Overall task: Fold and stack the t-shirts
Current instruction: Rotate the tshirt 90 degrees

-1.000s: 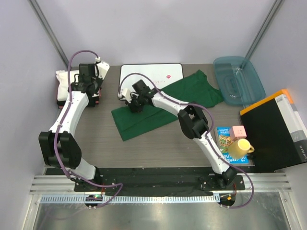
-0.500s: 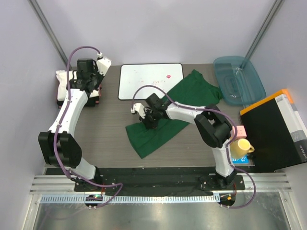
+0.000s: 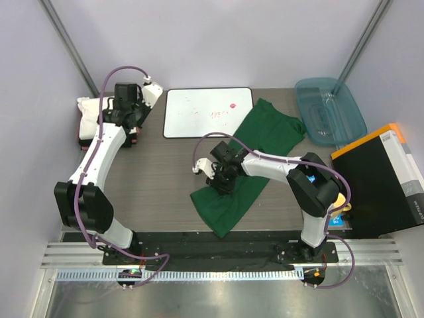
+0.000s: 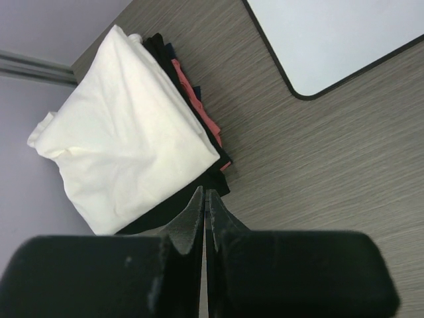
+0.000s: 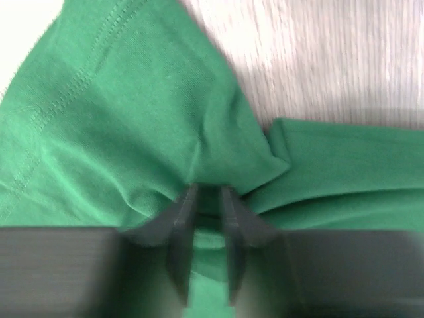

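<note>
Right pincer has dragged the green t-shirt nearer.

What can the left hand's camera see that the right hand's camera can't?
Only the left wrist view: a folded white t-shirt lying on darker folded clothes, a corner of the white board, and the shut left gripper. Only the right wrist view: the green t-shirt, bunched between the right gripper fingers. Both: the grey wood-grain table.

White board w/ black rim lies flat at back of table. Teal tub at back right. Big black box nr right edge.
</note>
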